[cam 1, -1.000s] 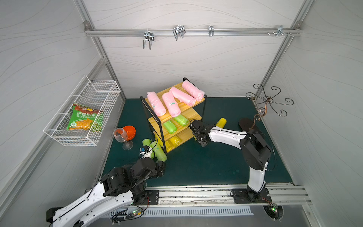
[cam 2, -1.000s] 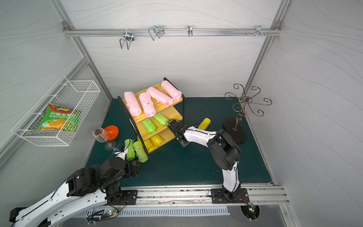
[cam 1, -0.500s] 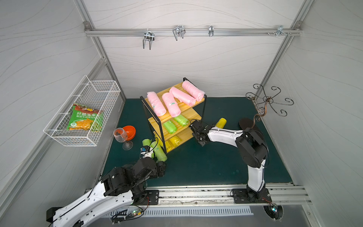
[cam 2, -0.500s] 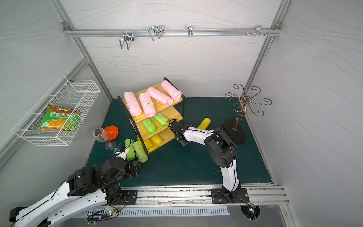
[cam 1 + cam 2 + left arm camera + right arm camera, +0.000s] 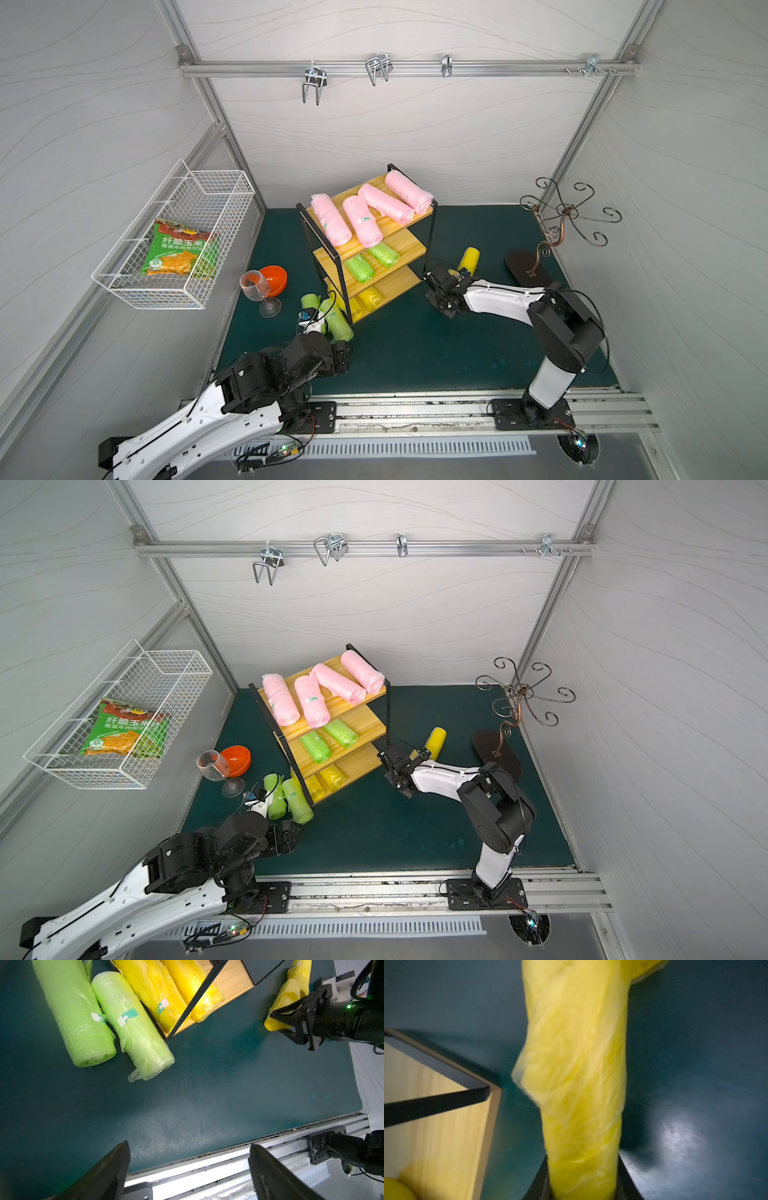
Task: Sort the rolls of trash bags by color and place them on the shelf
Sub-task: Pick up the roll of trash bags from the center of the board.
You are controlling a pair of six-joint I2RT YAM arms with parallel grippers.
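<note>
The shelf (image 5: 409,247) carries several pink rolls (image 5: 361,220) on its top board, two green rolls (image 5: 359,268) on the middle board and two yellow rolls (image 5: 370,297) on the bottom. Two more green rolls (image 5: 338,322) (image 5: 133,1028) lie on the mat against the shelf's front left corner. To the right of the shelf a yellow roll (image 5: 468,257) (image 5: 579,1064) lies on the mat. My right gripper (image 5: 455,276) (image 5: 583,1167) is shut on another yellow roll, nearer the shelf's front right corner. My left gripper (image 5: 188,1145) (image 5: 343,355) is open and holds nothing, in front of the green rolls.
A white wire basket (image 5: 216,195) on the left wall holds a snack packet (image 5: 183,249). A wine glass (image 5: 257,286) and an orange bowl (image 5: 276,276) stand left of the shelf. A black hook stand (image 5: 561,224) is at the back right. A metal rail (image 5: 415,409) runs along the front.
The right gripper has shifted a little near the shelf's corner and closed on the nearer yellow roll there. The left arm has stayed put.
</note>
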